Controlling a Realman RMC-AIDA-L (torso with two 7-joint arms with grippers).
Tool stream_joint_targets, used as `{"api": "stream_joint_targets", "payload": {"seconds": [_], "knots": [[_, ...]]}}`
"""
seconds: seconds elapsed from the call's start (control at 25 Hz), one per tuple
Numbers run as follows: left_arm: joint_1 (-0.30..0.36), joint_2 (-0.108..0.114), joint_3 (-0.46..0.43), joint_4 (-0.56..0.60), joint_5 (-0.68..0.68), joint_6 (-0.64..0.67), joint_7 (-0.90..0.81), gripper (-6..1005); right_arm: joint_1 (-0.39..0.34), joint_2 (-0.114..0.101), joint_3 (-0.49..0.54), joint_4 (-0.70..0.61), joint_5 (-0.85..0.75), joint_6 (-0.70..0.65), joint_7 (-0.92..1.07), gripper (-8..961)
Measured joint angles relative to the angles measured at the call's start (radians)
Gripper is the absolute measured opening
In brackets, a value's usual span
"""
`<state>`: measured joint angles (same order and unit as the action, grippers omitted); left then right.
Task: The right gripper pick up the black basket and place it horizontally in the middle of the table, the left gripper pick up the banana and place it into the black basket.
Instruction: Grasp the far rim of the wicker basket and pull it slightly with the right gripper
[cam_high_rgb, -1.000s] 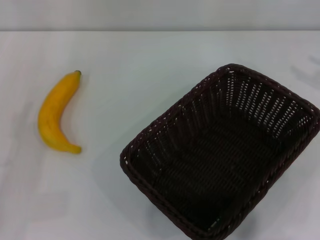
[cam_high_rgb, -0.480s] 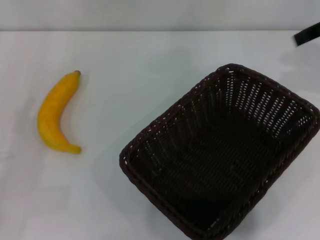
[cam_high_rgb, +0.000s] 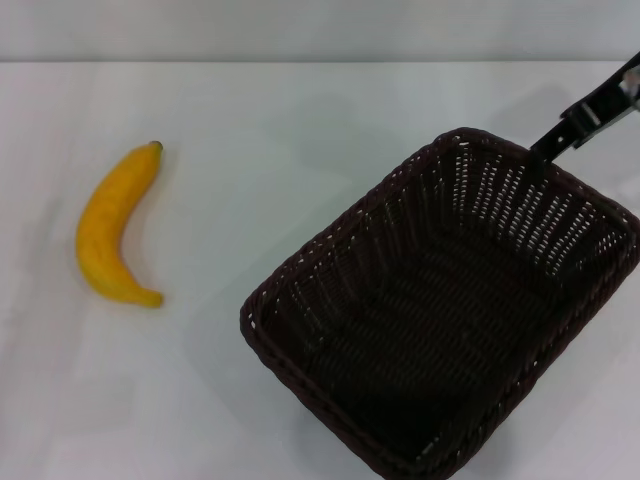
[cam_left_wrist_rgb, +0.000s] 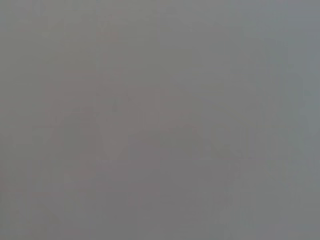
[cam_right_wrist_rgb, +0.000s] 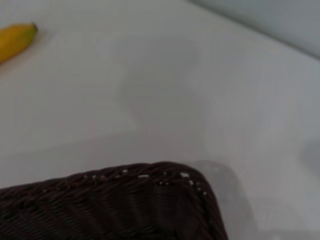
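The black basket (cam_high_rgb: 445, 305) sits askew on the right half of the white table (cam_high_rgb: 280, 120), open side up and empty. Its far corner fills the lower part of the right wrist view (cam_right_wrist_rgb: 115, 205). My right gripper (cam_high_rgb: 580, 120) comes in from the upper right edge of the head view, just above the basket's far rim. Only a slim black part of it shows. The yellow banana (cam_high_rgb: 112, 224) lies on the table at the left, stem tip away from me. Its tip shows in the right wrist view (cam_right_wrist_rgb: 15, 40). My left gripper is out of view.
The table's far edge meets a grey wall (cam_high_rgb: 320, 30) at the back. The left wrist view shows only a flat grey surface.
My right gripper has come into the head view from the upper right and moved down toward the basket's far rim. The basket and banana have not moved.
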<state>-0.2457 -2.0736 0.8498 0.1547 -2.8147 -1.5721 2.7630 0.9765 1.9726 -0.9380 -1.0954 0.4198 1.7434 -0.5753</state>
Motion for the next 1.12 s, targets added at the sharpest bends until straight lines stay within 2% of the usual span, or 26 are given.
{"api": "stream_joint_targets", "payload": {"seconds": [0.08, 0.24, 0.64, 1.12], "knots": [[0.0, 0.0, -0.001, 0.001, 0.0, 0.0, 0.0, 866, 0.031, -0.006, -0.027, 0.063, -0.002, -0.017, 0.0, 688], [-0.007, -0.002, -0.002, -0.001, 0.0, 0.001, -0.008, 866, 0.06, -0.007, -0.05, 0.1, -0.011, -0.027, 0.0, 687], [-0.013, -0.002, -0.002, -0.003, 0.0, 0.007, -0.019, 865, 0.152, 0.026, -0.084, 0.287, -0.136, -0.085, -0.009, 684], [-0.006, -0.003, -0.004, -0.003, -0.001, 0.014, -0.019, 865, 0.199, 0.03, -0.112, 0.404, -0.148, -0.114, 0.001, 668]]}}
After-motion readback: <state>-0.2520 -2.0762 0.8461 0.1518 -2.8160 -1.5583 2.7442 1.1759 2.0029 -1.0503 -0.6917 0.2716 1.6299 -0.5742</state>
